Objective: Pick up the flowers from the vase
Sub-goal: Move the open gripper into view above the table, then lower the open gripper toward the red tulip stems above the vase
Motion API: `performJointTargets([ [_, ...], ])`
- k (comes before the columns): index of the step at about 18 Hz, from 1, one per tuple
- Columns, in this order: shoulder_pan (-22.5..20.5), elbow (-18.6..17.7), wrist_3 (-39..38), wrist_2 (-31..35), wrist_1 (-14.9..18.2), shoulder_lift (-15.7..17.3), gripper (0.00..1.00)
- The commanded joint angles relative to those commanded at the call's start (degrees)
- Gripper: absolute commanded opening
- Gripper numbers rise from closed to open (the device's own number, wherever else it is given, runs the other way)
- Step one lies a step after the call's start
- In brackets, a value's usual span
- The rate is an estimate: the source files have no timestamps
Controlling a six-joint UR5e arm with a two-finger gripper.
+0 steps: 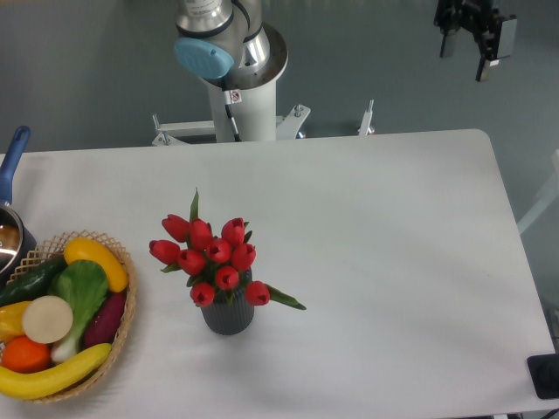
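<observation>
The flowers [214, 257], a bunch of red tulip buds with green leaves, stand upright in the vase [228, 316], a small dark grey ribbed cylinder at the table's front centre-left. The bunch spreads wider than the vase and hides its mouth. My gripper [466, 48] hangs high at the top right, beyond the table's far right corner and far from the flowers. Its two fingers stand apart with nothing between them.
A woven basket [122, 336] of vegetables and fruit sits at the front left edge. A pot with a blue handle [12, 161] sits at the left edge behind it. The arm's base [234, 87] stands behind the table's far edge. A dark object [546, 375] lies at the front right corner.
</observation>
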State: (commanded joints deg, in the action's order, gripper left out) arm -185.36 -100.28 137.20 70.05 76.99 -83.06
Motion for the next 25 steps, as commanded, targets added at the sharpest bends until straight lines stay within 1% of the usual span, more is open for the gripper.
performJointTargets([
  [2, 0.2, -0.1, -0.1, 0.1, 0.0, 0.2, 1.00],
  [4, 0.5, -0.7, -1.3, 0.1, 0.0, 1.3, 1.00],
  [5, 0.6, -1.4, -3.9, -0.3, 0.1, 1.4, 1.00],
  [8, 2.3, -3.2, -18.1, -8.2, 0.0, 1.5, 1.00],
  [9, 2.5, -4.4, -22.2, -10.6, -0.2, 2.1, 1.00],
  [10, 3.2, -5.3, -25.5, -12.5, -0.3, 2.7, 1.00],
  [11, 3.7, -6.0, -28.1, -13.8, -1.0, 3.0, 1.00],
  [14, 7.5, -8.6, -34.3, -15.5, -5.6, 2.6, 1.00],
  [16, 10.5, -10.4, -40.4, -17.0, -8.6, 1.9, 1.00],
  [18, 14.0, -12.9, -44.9, -21.2, -13.5, 0.5, 1.00],
  [20, 16.7, -15.0, -47.1, -25.5, -16.9, -1.0, 1.00],
  [22, 18.1, -16.7, -47.2, -27.1, -17.8, -2.0, 1.00],
  [24, 19.8, -16.9, -47.2, -28.6, -19.1, -3.6, 1.00],
  [25, 21.9, -17.1, -47.3, -30.2, -20.8, -4.9, 1.00],
])
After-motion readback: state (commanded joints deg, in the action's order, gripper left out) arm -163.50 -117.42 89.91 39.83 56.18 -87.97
